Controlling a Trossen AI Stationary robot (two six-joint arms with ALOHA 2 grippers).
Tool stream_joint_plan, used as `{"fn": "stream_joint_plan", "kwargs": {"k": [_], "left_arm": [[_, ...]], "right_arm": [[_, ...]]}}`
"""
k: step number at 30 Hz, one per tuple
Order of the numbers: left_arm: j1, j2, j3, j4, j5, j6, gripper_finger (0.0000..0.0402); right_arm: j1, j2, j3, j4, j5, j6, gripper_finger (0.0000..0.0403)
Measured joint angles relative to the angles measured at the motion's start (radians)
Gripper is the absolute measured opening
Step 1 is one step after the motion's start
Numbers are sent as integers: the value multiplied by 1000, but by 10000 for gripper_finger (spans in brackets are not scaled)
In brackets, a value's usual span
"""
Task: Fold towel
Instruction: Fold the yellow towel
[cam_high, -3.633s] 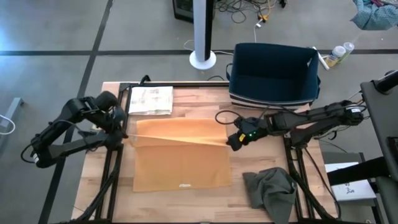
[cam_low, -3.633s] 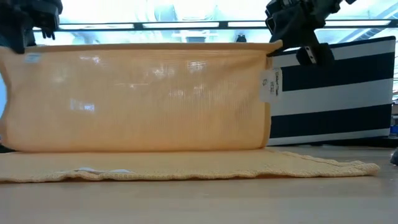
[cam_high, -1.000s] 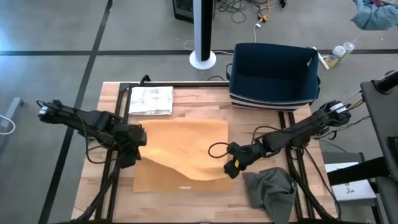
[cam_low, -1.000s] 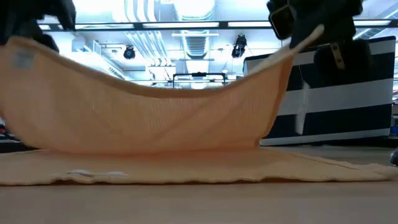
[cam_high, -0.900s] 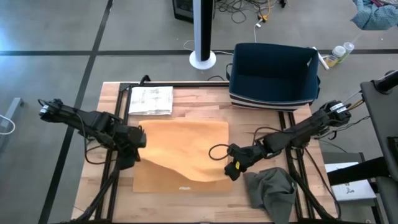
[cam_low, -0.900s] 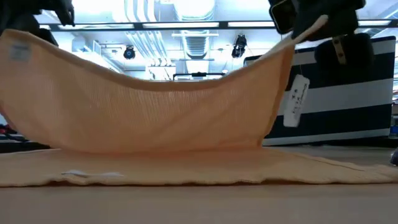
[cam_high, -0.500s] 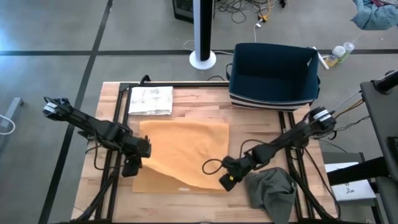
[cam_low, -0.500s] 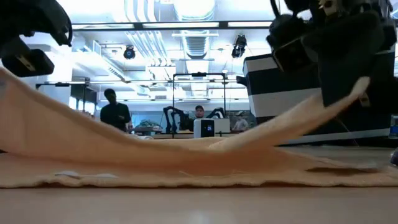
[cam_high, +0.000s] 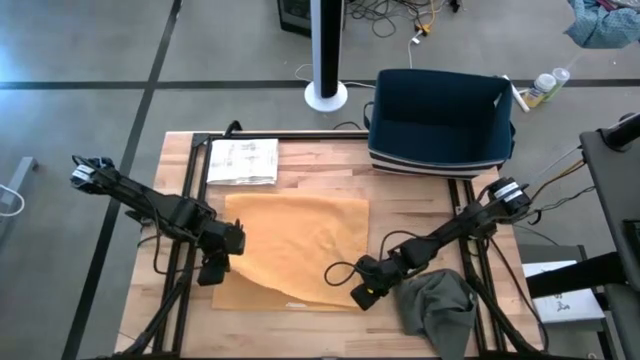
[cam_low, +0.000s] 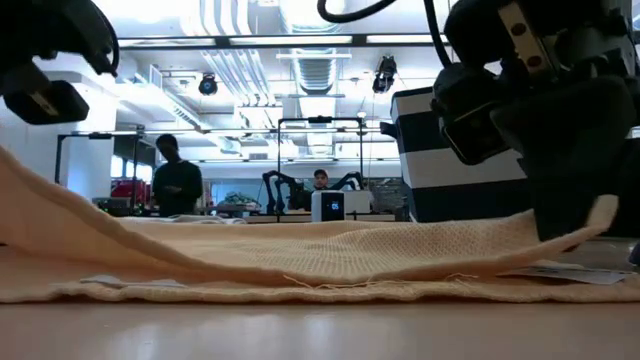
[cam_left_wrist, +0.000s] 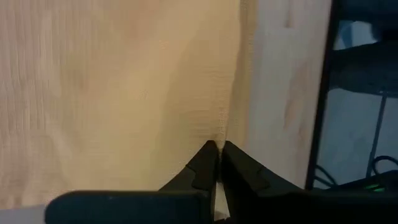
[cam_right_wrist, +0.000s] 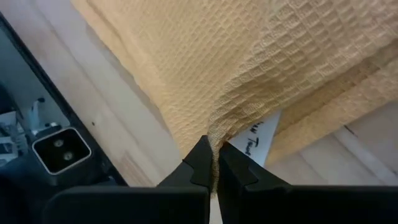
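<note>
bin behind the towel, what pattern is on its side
The bin has wide dark navy and white horizontal stripes, clearest in the low view.

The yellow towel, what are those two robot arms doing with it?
They are folding the towel in half on the table. The left gripper and right gripper each pinch one corner of it, shut tight, the right one low over the towel's near edge, the left one still higher and short of it. The top layer is nearly laid down but not let go yet.
</note>
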Motion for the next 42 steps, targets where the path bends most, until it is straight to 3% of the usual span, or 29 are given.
{"fn": "stream_joint_plan", "kwargs": {"k": [5, 12, 22, 28, 33, 38, 42], "left_arm": [[-28, -3, 54, -4, 4, -9, 2], [-151, 44, 70, 24, 13, -35, 1], [-194, 242, 34, 221, 26, 0, 0], [-172, 322, -52, 252, -13, 61, 0], [-97, 285, -103, 168, -41, 143, 0], [35, 159, -125, 62, -73, 217, 0], [90, 56, -100, 9, -73, 182, 0]], "right_arm": [[7, -33, 10, 1, -78, -2, 3], [38, -58, 39, 12, -103, -23, 3], [38, 117, 41, 43, -115, -39, 3], [1, 122, 42, 13, -117, -64, 3], [-84, 67, 39, -132, -69, -165, 2], [-219, -9, 35, -317, -14, -327, 2], [-297, -82, 32, -352, -12, -381, 2]]}}
